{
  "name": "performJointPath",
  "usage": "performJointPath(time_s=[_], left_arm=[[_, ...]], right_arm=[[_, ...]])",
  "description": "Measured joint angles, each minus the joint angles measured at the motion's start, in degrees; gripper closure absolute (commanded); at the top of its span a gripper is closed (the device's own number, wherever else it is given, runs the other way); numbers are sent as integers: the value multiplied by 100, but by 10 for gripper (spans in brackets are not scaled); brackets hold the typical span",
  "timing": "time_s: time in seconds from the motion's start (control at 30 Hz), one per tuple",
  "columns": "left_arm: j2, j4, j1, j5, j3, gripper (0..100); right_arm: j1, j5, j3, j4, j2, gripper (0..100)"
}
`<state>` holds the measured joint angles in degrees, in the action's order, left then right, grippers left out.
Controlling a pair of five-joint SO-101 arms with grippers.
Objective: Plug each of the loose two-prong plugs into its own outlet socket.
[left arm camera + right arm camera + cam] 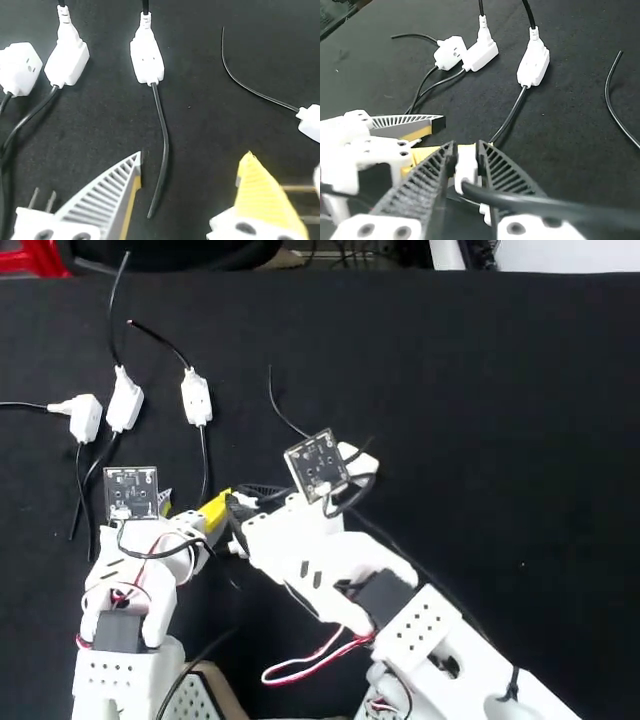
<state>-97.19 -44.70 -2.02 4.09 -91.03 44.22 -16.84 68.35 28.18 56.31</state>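
Plug (467, 172): small white block with a black cord coming off it. It is clamped in the right gripper (466, 146), well above the cloth, just beside the yellow finger of the left gripper (192, 157) and well apart from the free socket (85, 417).
Table (480, 390): covered in black cloth.
Right gripper: black ribbed fingers pressed onto the plug's sides.
Left gripper: grey and yellow fingers spread apart, holding nothing.
Middle pair (125, 400), right pair (196, 398): white bodies with a cord at each end.
Free socket: white, slots showing, just beside the middle pair.
Loose cord (162, 145): black, runs from the right pair and ends on the cloth near the left gripper.
Room: red object (30, 255) beyond the far edge.
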Motion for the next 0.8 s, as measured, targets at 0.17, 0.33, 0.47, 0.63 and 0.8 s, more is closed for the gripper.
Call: performJointPath(time_s=[0.17, 0.33, 0.47, 0.63, 0.8], left_arm=[[-9, -167, -457, -712, 9, 704], [-9, -862, -1134, -1618, -18, 704], [-9, -1143, -1424, -2303, -404, 704], [-9, -1178, -1459, -2681, -527, 704], [-9, -1178, -1459, -2725, -536, 704]], right_arm=[[-352, 176, -738, 659, -1108, 987], [-492, 176, -1152, 730, -2400, 987], [-677, 176, -1415, 826, -3051, 987], [-985, 176, -1705, 1108, -3481, 987], [-993, 176, -1978, 1284, -3824, 987]])
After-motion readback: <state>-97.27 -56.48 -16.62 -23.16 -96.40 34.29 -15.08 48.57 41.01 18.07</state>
